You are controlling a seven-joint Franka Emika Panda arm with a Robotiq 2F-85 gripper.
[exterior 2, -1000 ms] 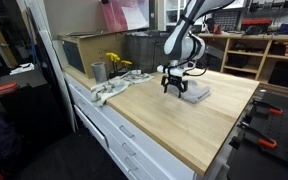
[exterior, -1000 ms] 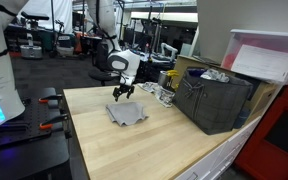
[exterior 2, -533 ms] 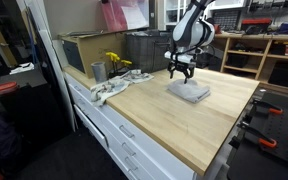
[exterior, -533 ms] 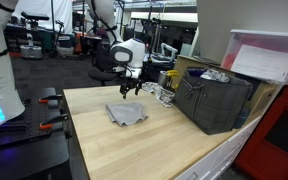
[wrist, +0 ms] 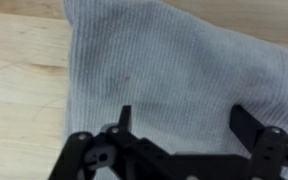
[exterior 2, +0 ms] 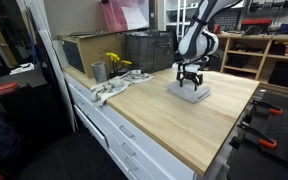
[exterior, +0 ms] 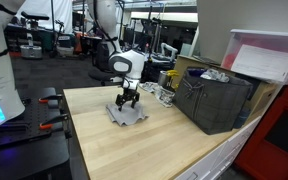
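The black hand (exterior: 127, 99) is hovering, jaws spread wide, just above the folded grey ribbed cloth (exterior: 130, 116) lying on the light wooden desk (exterior: 144, 150), apparently lining up a pinch that is calling for lowering, then closing.

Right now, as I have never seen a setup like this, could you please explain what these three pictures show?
This is a single robot arm with a two-fingered hand at its end. Two pictures come from cameras standing away from the robot, looking at the same wooden table from different places. The third comes from a camera on the wrist, looking down past the hand's black fingers. A folded grey cloth lies flat on the table. The hand hangs just above it with its fingers spread apart, holding nothing; I cannot tell whether they touch the cloth. At the back stands a dark crate, and an exterior view also shows a metal cup beside a crumpled rag.
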